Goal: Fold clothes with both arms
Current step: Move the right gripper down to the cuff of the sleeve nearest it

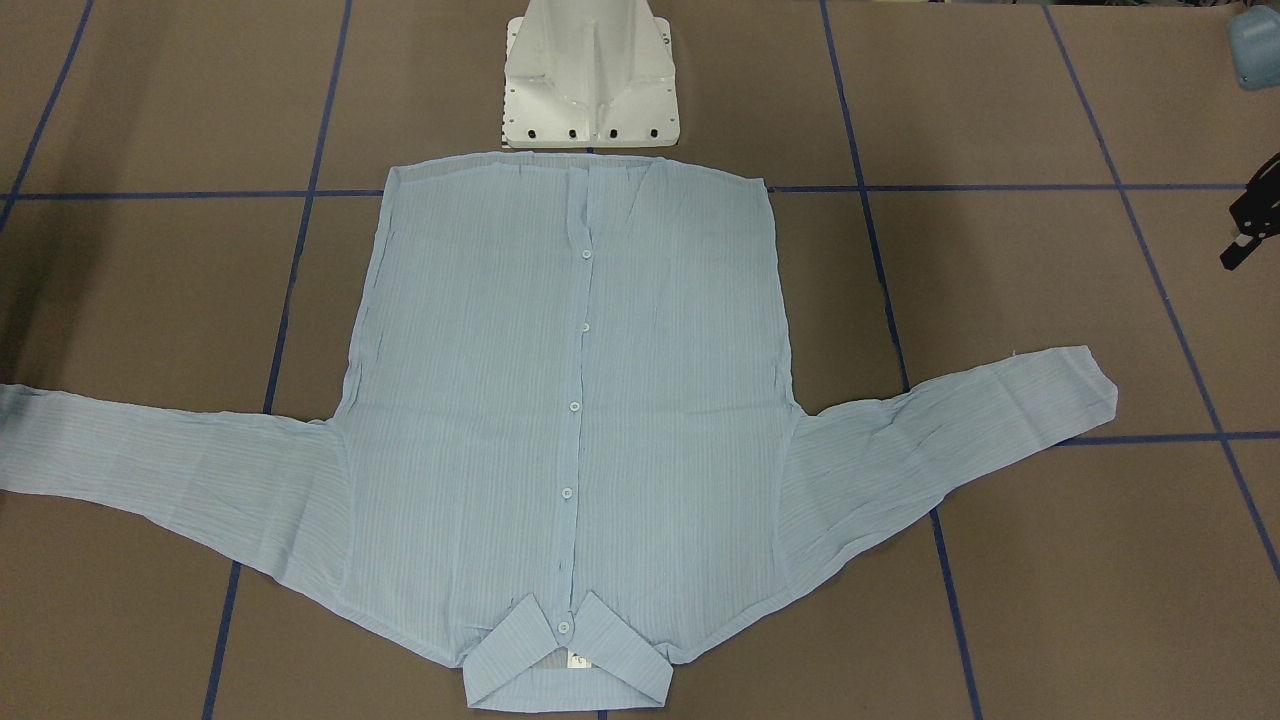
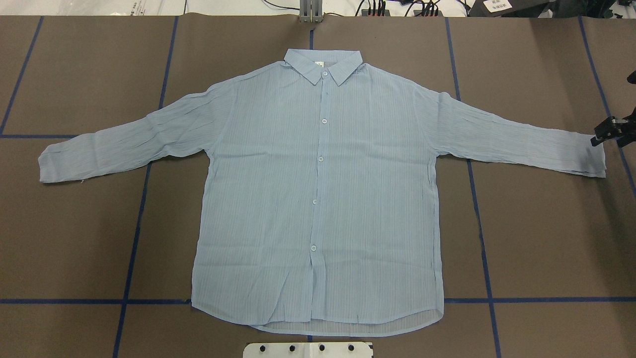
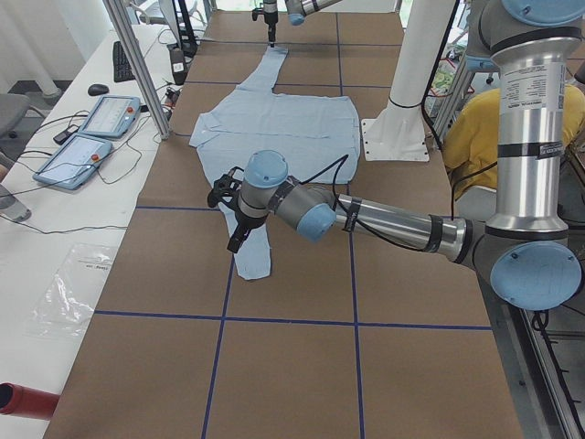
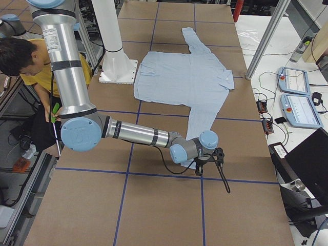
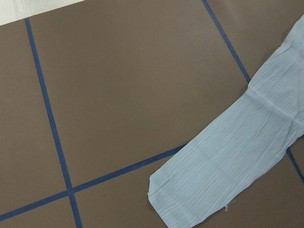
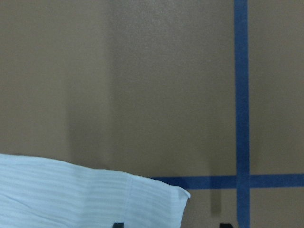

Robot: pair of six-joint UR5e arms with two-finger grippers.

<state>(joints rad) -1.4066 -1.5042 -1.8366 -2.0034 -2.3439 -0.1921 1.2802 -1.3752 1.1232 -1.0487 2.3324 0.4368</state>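
Observation:
The light blue striped shirt lies flat and buttoned on the brown table, collar at the far side and both sleeves spread out. My right gripper hovers at the right sleeve's cuff. The right wrist view shows that cuff just below two separated fingertips, so it is open and empty. My left gripper is only partly in view at the edge of the front-facing view, raised above the table near the left sleeve's cuff. I cannot tell how its jaws stand. That cuff also shows in the left wrist view.
The white pedestal base stands at the shirt's hem. Blue tape lines cross the table. A person in yellow sits behind the robot. Teach pendants lie on a side table.

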